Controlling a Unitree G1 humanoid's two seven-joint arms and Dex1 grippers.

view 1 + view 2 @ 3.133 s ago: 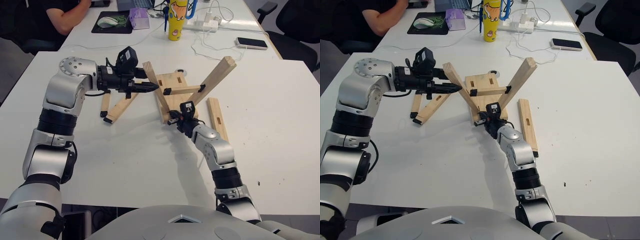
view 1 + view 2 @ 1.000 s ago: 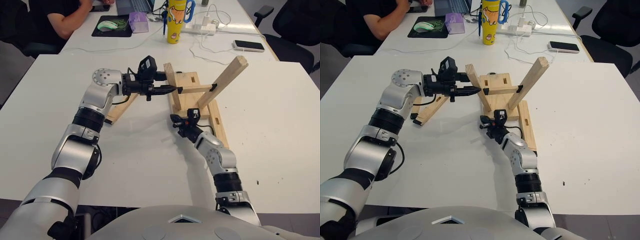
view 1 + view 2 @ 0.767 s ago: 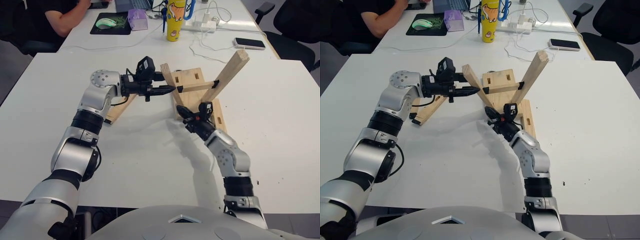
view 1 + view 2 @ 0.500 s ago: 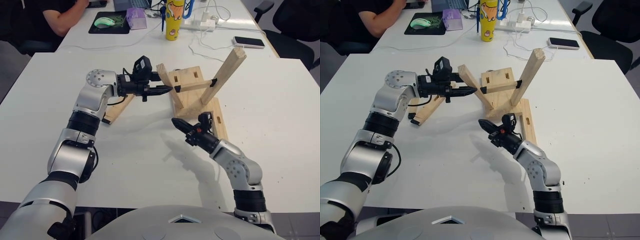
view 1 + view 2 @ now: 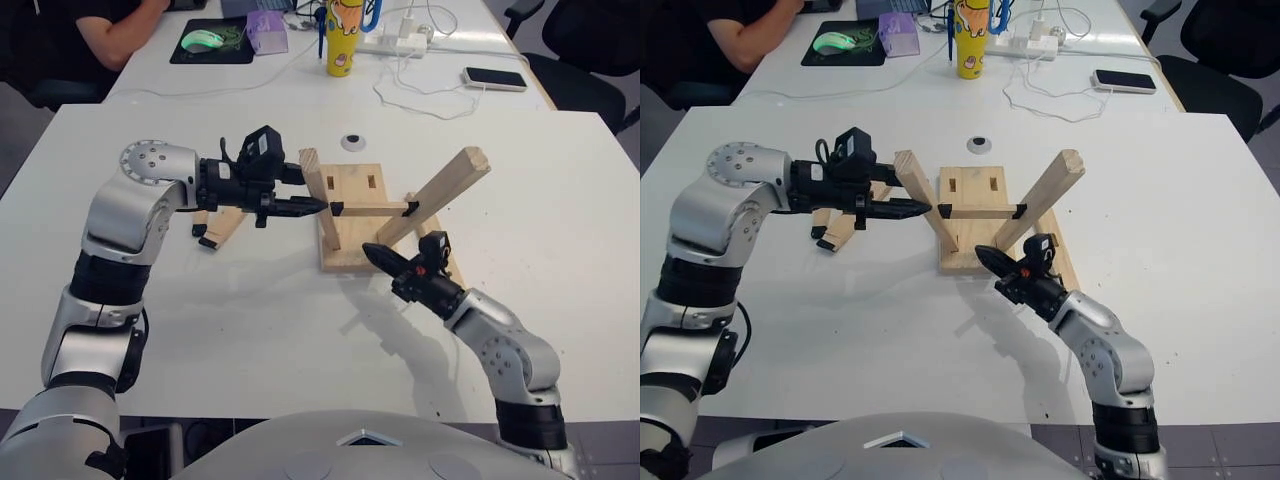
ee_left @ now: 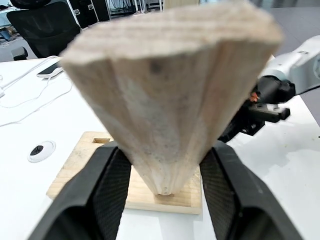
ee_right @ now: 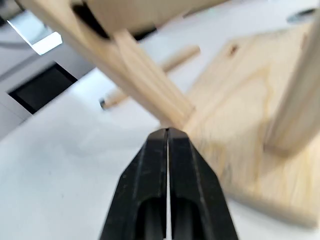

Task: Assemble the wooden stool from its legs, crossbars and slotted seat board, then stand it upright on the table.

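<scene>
Wood seat (image 5: 352,180) lies flat mid-surface (image 5: 250,330), slots up. Two legs stand in it, splayed in a V. The held leg (image 5: 320,195) is on its 9 o'clock side, the second leg (image 5: 445,190) on its 3 o'clock side. A crossbar (image 5: 370,208) joins them.

Left gripper (image 5: 312,206): clenched on the held leg, one of its fingers (image 6: 107,190) on either side.
Right gripper (image 5: 372,252): fingers pressed together, grasping nothing. Tip sits by the seat's 5 o'clock corner, near the second leg's foot. Cannot tell if it touches.

Change: from 3.1 s to 1.0 s ago the right gripper sat at the seat's 6 o'clock edge. At 0.5 s ago it had drawn off toward 6 o'clock, and now it is close in again. Left grip is unchanged throughout. The head camera has shifted, and the seat has slid toward 6 o'clock.

Judgement: one leg pair is seated and steadied, and the right arm is free for the next part. Spare legs lie at 9 o'clock (image 5: 225,222) and 4 o'clock (image 5: 1068,262). Second pair, remaining crossbars and turning upright are not yet done.

Writing: none seen on the wood. A yellow cup (image 5: 342,35) far at 12 o'clock bears a cartoon print, lettering too small to tell.
</scene>
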